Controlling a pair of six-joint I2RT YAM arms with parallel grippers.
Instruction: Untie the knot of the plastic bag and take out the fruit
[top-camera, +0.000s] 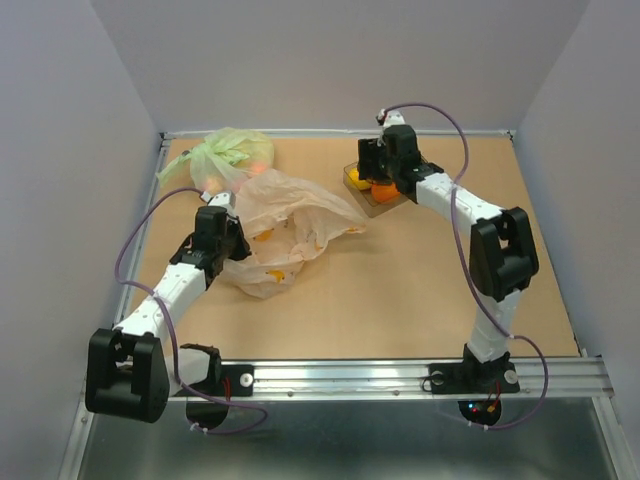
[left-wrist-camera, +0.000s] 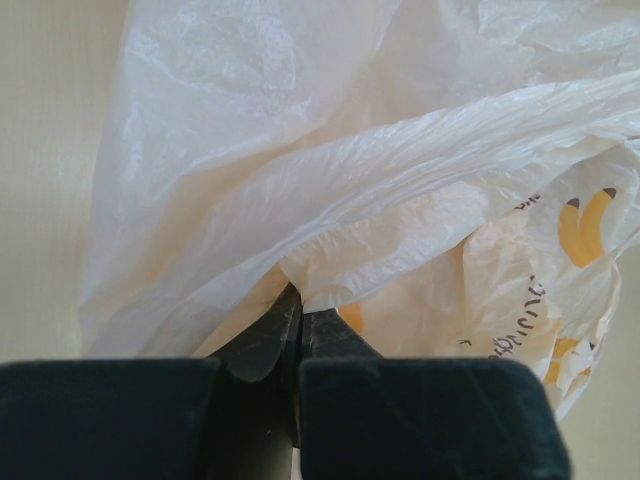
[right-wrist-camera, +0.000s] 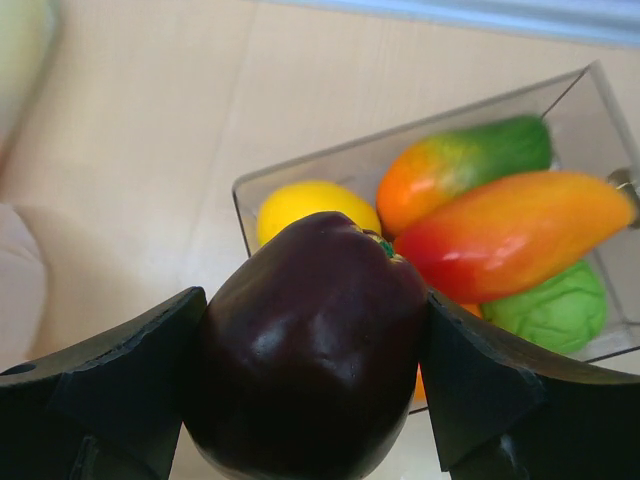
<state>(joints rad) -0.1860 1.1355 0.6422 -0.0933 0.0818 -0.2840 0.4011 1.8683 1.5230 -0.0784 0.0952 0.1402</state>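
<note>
The pale peach plastic bag (top-camera: 290, 225) lies crumpled and spread left of centre on the table; no tied knot shows. My left gripper (left-wrist-camera: 298, 300) is shut on a fold of the bag's film (left-wrist-camera: 380, 200), at the bag's left side (top-camera: 232, 238). My right gripper (right-wrist-camera: 315, 375) is shut on a dark purple fruit (right-wrist-camera: 310, 350), held over a clear box (right-wrist-camera: 420, 160) at the back (top-camera: 372, 188). In the box lie a yellow lemon (right-wrist-camera: 310, 205), an orange-green fruit (right-wrist-camera: 455, 165), a red-orange fruit (right-wrist-camera: 510, 230) and a leafy green ball (right-wrist-camera: 555, 305).
A smaller light-green bag (top-camera: 225, 155) with pinkish fruits stands at the back left, just behind the peach bag. The tan tabletop (top-camera: 400, 290) is bounded by grey walls and a metal rail (top-camera: 400, 375) at the near edge.
</note>
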